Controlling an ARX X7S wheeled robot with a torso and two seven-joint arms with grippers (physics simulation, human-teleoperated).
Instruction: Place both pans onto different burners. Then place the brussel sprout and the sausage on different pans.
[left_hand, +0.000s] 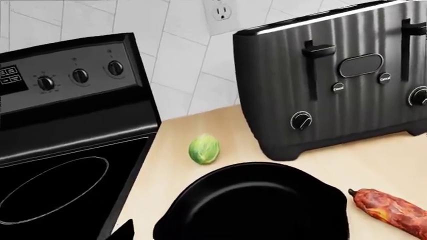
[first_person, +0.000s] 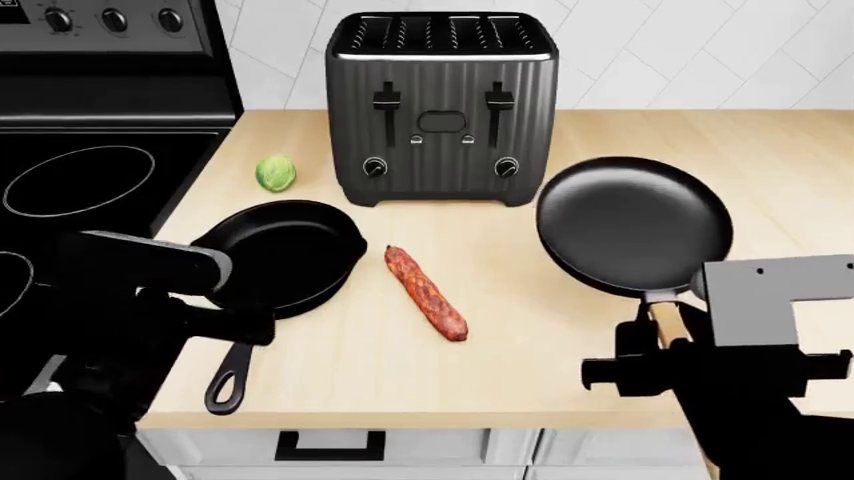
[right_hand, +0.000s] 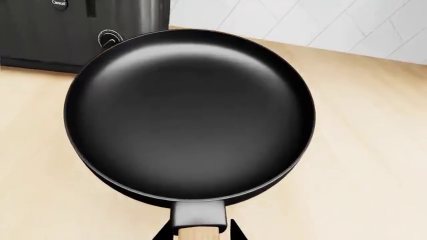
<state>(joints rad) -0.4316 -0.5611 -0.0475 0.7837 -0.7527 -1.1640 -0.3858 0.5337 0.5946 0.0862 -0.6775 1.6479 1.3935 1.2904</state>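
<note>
Judging from what we see, none of the task is finished: one pan sits on the pale wooden counter (first_person: 561, 330) and the other is held above it, neither on the black glass stovetop (first_person: 80, 190). Our right gripper (first_person: 657, 330) is closed on the light wooden handle of the shallow smooth black pan (first_person: 634, 225), right of the ribbed black four-slot toaster (first_person: 441, 105). Our left gripper (first_person: 220, 290) hovers at the rim of the deep black cast-iron pan (first_person: 287, 250); whether it is open or clamped we cannot tell. The small light-green brussel sprout (first_person: 275, 172) lies between stove and toaster, behind that pan. The long reddish-brown mottled sausage (first_person: 426, 293) lies between the pans. Moving both pans and both foods remains. The toaster's small round buttons (left_hand: 385, 78) appear to read "Cancel"; the stove's panel writing is too small to read.
</note>
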